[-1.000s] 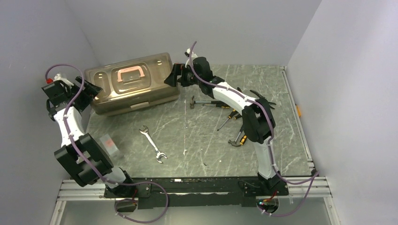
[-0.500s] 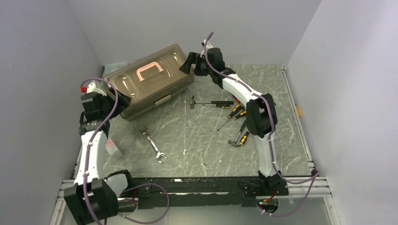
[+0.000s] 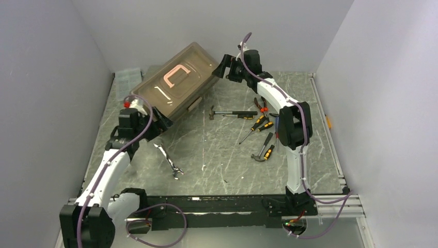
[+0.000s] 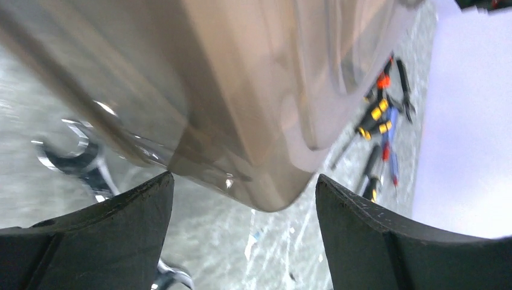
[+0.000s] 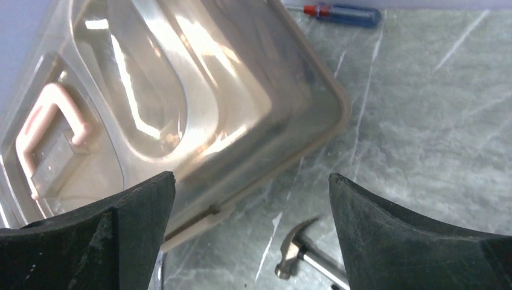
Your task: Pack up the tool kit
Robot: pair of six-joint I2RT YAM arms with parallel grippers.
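Left gripper (image 4: 243, 184) straddling toolbox (image 4: 241, 84) corner, right gripper (image 5: 250, 180) at opposite end

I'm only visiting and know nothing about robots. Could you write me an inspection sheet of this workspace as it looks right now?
Surface: grey marbled table; no spills seen.
Job's things: tan toolbox, lid shut, sits diagonally at the back left. The wrench, hammers, black-orange screwdrivers and pliers lie loose on the table.
Clutter: clear organiser box behind the toolbox; blue-handled screwdriver.
Grippers: left gripper has its jaws wide around the toolbox's near corner, grip unclear; right gripper is open at the far corner.
Cables: purple cables run along both arms; no snags seen.
Surroundings: plain pale walls on three sides.
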